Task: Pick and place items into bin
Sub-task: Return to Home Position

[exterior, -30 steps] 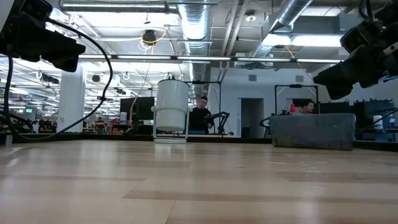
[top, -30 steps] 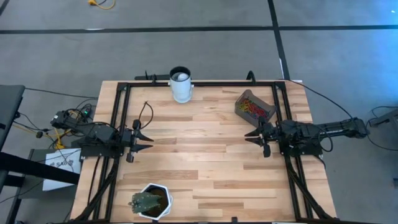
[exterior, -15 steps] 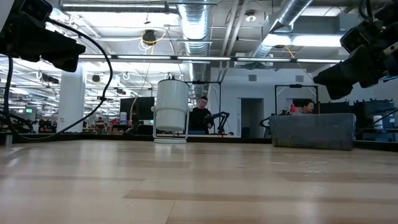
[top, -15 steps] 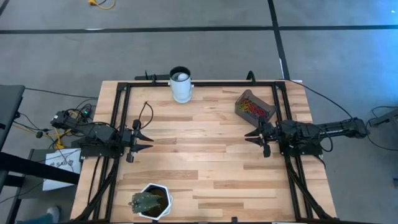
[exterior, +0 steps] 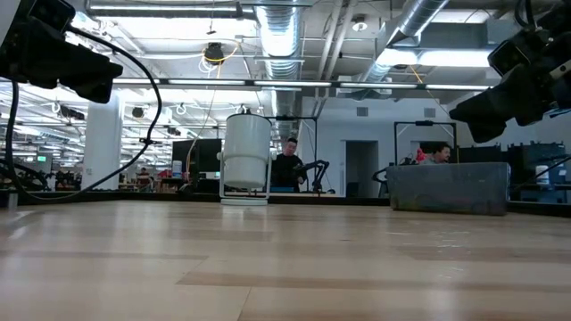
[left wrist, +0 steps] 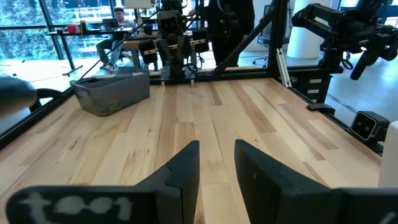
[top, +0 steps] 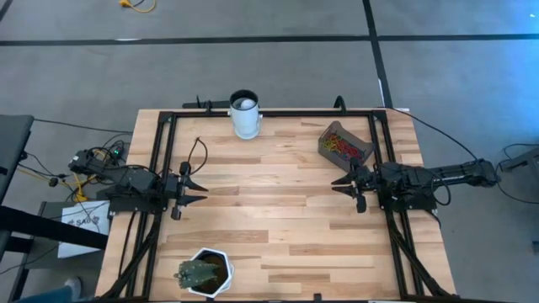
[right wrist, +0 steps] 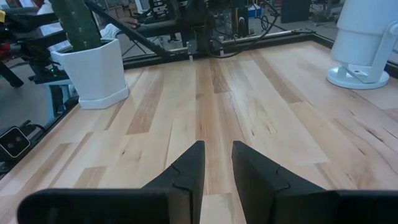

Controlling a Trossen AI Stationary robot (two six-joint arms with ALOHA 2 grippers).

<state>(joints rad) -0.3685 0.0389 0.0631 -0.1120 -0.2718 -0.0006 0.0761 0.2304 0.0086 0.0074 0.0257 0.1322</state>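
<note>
Wooden table [top: 269,210] planks are lying bare between the two arms. From above, the bin [top: 322,141] is sitting near the right back corner, just beyond the right gripper [top: 337,183]. The items [top: 344,145] (red and yellowish loops, tangled) are lying inside it. The low view is catching only the bin's dark wall, with the contents hidden. The left gripper [top: 203,189] is hovering at the table's left side, well apart from the bin and pointing toward the right one. The wrist views are settling what the overhead leaves vague: each pair of fingers is standing narrowly parted, holding nothing. The left wrist view is looking across at the bin, while the right wrist view is taking in the cup [right wrist: 364,37] and the pot [right wrist: 93,71] instead. A person [exterior: 287,165] is showing in the room behind, in the low view and the left wrist view.
</note>
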